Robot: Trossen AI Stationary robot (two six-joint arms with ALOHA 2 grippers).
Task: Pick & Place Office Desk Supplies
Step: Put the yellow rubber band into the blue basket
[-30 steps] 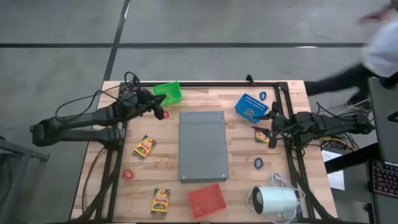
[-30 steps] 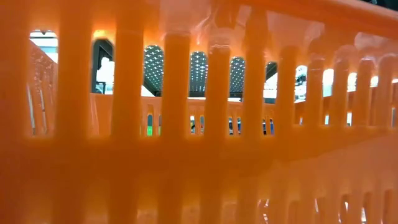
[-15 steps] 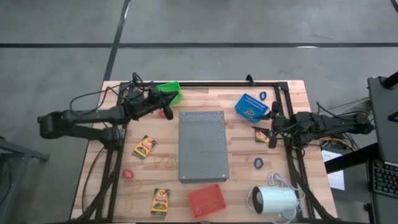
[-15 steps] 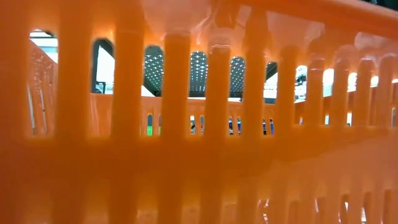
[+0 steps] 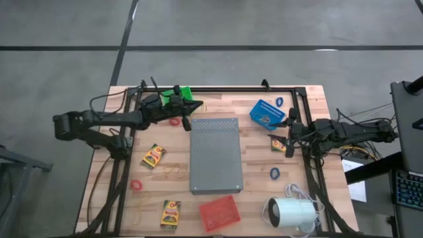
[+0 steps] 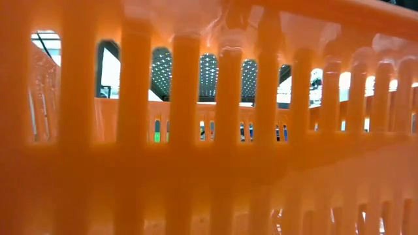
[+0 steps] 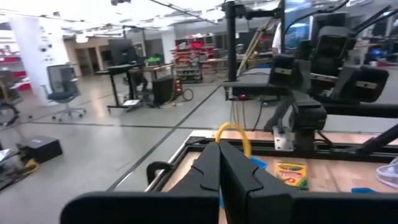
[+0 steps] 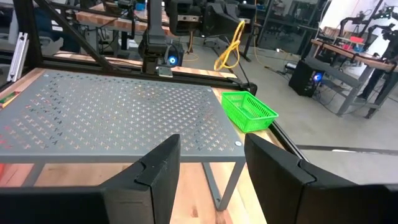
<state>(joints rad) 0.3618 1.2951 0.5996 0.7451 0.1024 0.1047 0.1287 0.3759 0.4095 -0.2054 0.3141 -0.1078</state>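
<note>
Left gripper [image 5: 190,109]: fingers [image 7: 214,171] clenched, holding a yellow loop, beside the green basket [image 5: 178,97] at the table's far left.
Right gripper [image 5: 285,137]: released, by a crayon box [image 5: 278,143].
Low view only: orange slatted basket [image 6: 209,163] filling the frame.
Both wrist views: yellow loop [image 7: 234,134].

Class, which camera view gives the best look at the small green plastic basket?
The right wrist view: the small green plastic basket shows whole and unobstructed beyond the grey perforated slab. In the high view the left gripper covers much of the basket. The low view and the left wrist view show no recognisable green basket.
</note>
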